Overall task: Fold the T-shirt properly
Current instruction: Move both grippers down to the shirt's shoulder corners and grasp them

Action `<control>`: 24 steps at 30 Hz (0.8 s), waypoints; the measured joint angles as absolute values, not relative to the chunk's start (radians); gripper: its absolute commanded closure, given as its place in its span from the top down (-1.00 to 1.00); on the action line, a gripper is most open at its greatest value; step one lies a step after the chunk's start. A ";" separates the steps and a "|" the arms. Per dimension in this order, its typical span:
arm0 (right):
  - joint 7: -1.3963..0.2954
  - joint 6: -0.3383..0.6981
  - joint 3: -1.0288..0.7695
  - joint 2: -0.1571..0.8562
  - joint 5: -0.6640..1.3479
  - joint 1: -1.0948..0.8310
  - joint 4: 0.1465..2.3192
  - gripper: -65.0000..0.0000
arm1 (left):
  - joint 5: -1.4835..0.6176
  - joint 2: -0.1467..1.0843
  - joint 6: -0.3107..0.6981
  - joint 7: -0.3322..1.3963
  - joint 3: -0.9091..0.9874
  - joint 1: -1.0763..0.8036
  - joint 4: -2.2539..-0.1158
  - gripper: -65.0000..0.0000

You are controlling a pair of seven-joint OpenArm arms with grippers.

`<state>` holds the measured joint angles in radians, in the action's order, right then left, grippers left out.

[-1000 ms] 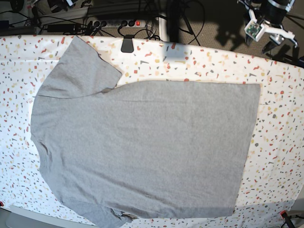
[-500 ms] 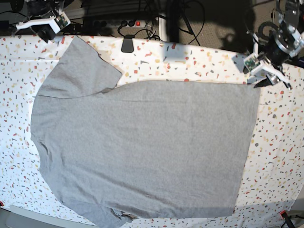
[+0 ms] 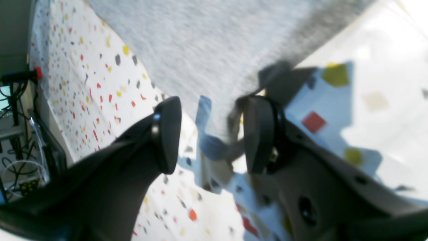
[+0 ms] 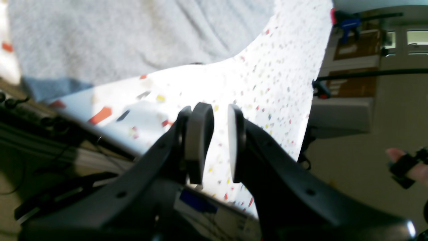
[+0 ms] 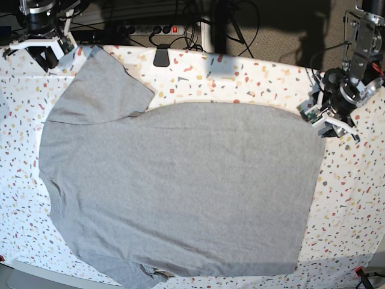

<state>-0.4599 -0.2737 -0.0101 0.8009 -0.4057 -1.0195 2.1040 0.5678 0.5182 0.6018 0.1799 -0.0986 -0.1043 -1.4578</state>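
Your grey T-shirt (image 5: 180,186) lies spread flat, plain side up, across the speckled terrazzo-pattern table (image 5: 252,78) — sleeves toward the base view's left, hem toward its right. Your left gripper (image 3: 207,134) is down at the shirt's far hem corner, jaws part open; the wrist view shows the blurred fabric edge running between the two dark fingers (image 3: 167,134), with no pinch made. Your right gripper (image 4: 220,144) hangs over the table's far left corner, just beside the upper sleeve; its pads (image 4: 199,140) stand a narrow gap apart with nothing between them. A black clamp (image 5: 161,57) grips the table's back edge.
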 measured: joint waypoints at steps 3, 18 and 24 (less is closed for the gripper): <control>-0.455 -0.233 -0.043 0.801 -0.390 -1.019 2.104 -0.61 | 0.561 0.518 0.601 0.161 -0.104 -0.077 -1.420 -0.10; -0.257 0.093 -0.084 0.789 -0.198 -0.776 1.989 -0.22 | 0.560 0.518 0.638 0.133 -0.098 -0.115 -1.402 -1.00; -0.233 0.163 -0.059 0.808 -0.321 -0.748 1.887 -0.22 | 0.569 0.519 0.639 0.107 -0.098 -0.117 -1.407 -1.00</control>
<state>-0.2333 0.1635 -0.0589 0.8082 -0.3206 -0.7475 1.8870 0.5690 0.5190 0.6392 0.1070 -0.0982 -0.1165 -1.4067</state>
